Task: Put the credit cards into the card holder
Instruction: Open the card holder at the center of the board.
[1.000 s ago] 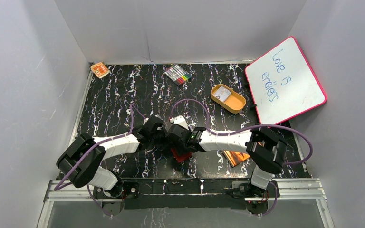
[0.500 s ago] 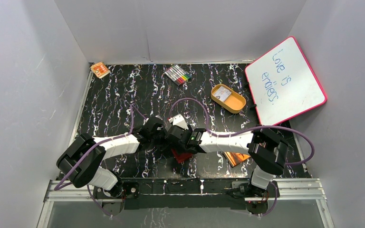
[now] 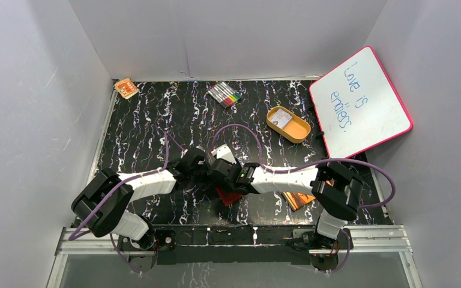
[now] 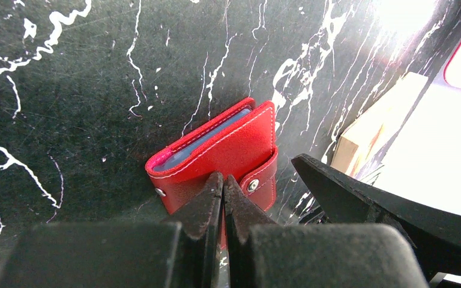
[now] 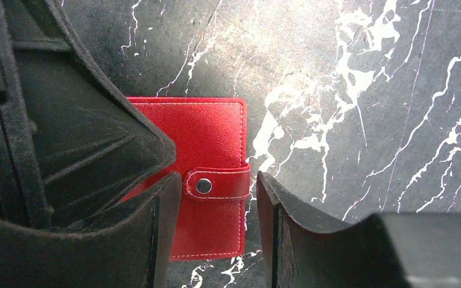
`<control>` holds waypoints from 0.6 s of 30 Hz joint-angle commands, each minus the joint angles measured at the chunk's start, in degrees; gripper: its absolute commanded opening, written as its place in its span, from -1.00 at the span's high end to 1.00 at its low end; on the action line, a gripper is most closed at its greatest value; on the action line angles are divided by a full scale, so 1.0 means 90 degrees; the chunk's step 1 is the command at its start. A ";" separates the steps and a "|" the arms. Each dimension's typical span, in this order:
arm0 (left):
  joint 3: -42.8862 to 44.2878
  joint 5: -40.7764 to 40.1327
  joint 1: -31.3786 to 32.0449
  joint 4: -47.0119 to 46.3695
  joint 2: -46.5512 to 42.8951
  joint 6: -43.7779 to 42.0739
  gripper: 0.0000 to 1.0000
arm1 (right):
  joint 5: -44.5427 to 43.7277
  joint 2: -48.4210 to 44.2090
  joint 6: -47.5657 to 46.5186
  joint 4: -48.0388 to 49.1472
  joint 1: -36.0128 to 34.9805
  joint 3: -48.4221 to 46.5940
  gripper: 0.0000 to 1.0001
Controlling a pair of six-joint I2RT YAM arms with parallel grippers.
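From above, the card holder (image 3: 230, 197) is mostly hidden under the left hand (image 3: 207, 174) and the right hand (image 3: 222, 176), and only a red corner shows. The right arm (image 3: 282, 179) covers part of the orange booklet (image 3: 301, 200). In the right wrist view, the left hand blocks the card holder's left side. The contents of the orange tray (image 3: 299, 133) are too small to tell.

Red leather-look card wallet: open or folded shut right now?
Folded shut: the red wallet is held tilted in the left gripper over the black marbled table, its snap tab wrapped round the edge, silver stud on the cover.
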State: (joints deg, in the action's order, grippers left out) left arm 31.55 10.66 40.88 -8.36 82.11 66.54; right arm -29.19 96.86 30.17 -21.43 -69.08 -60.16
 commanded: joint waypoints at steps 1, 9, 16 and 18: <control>-0.0090 -0.0022 0.0023 0.0216 0.0068 -0.0044 1.00 | 0.0091 0.0148 -0.0013 0.0282 -0.0069 0.0033 -0.15; -0.0110 -0.0037 0.0025 0.0252 0.0025 -0.0046 1.00 | 0.0275 0.0185 -0.0049 0.0338 -0.0069 0.0149 -0.18; -0.0105 -0.0034 0.0024 0.0290 -0.0160 -0.0023 1.00 | 0.0304 0.0047 -0.0013 0.0427 -0.0074 0.0342 -0.21; -0.0067 -0.0022 0.0027 0.0324 -0.0209 -0.0016 1.00 | 0.0294 0.0011 -0.0013 0.0455 -0.0069 0.0379 -0.20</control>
State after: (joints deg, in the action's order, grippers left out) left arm 31.33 10.63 40.69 -8.29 81.97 66.52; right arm -28.67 96.57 30.68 -18.81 -68.97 -58.30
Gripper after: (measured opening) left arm 0.007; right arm 0.600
